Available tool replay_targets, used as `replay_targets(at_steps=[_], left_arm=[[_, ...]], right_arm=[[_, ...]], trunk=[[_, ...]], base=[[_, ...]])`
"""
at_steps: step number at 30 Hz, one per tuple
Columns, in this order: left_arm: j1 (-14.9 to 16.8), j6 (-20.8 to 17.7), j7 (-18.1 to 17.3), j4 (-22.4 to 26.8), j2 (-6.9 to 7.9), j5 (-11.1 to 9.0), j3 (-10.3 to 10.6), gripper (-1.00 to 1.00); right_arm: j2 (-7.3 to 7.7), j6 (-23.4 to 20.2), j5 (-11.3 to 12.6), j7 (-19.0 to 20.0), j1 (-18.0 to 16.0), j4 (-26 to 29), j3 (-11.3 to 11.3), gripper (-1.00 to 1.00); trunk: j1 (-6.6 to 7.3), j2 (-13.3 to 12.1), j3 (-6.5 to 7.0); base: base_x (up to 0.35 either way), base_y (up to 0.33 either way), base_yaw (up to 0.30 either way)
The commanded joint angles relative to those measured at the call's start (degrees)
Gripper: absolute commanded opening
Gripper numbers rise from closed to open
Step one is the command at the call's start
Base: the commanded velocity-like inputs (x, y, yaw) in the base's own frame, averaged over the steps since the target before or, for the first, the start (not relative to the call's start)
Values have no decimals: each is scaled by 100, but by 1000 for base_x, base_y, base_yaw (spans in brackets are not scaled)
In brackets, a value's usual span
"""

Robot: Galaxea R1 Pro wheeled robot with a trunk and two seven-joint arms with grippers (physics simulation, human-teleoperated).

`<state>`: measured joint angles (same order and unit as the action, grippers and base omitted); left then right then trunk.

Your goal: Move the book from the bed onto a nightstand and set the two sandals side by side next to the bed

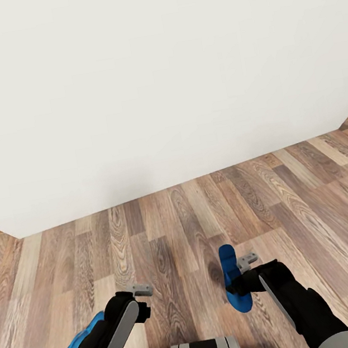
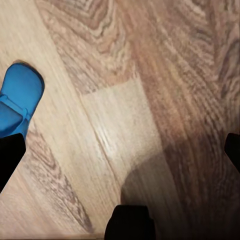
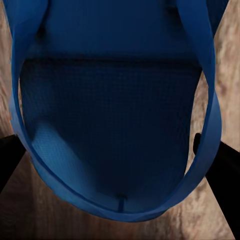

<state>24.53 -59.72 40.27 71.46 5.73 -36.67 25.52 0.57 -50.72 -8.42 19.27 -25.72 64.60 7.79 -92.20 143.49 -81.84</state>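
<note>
Right hand (image 1: 241, 283) grasps one sandal (image 1: 231, 277) face up above the plank floor (image 1: 177, 224). Left hand (image 2: 120, 150) released; other sandal (image 1: 78, 343) lies flat just beside it. White wall (image 1: 152, 75) blocks ahead.

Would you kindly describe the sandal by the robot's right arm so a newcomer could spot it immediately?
Start at the white wall, then drop to the wood-plank floor before it. There the right tool holds a bright blue sandal face up; unlike the other sandal, which lies partly hidden behind the left arm, it is gripped.

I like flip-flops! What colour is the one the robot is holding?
Bright blue sandal, strap too; the right wrist view shows it best.
</note>
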Motion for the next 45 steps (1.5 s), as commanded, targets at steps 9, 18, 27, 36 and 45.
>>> replay_targets(at_steps=[9, 18, 27, 36, 45], left_arm=[[1, -20, 19, 210, 21, -62, 14, 100], [20, -16, 86, 278, 17, 11, 49, 100], [91, -28, 194, 385, 295, 38, 57, 100], [95, -28, -33, 562, 1159, 20, 58, 100], [97, -28, -913, 647, 1806, 33, 58, 100]], right_arm=[[2, 4, -79, 47, -3, 9, 6, -100], [11, 17, -89, 44, -3, 8, -15, -100], [13, 18, -96, 42, -3, 1, -21, -100], [13, 18, -78, 42, -3, -6, -36, -100], [13, 19, -79, 49, -3, -8, -50, -100]], trunk=[[1, 2, -66], [1, 2, -79], [1, 2, -81], [1, 2, -82], [1, 2, -82]], base=[[0, 0, 0], [0, 0, 0], [0, 0, 0], [0, 0, 0], [0, 0, 0]])
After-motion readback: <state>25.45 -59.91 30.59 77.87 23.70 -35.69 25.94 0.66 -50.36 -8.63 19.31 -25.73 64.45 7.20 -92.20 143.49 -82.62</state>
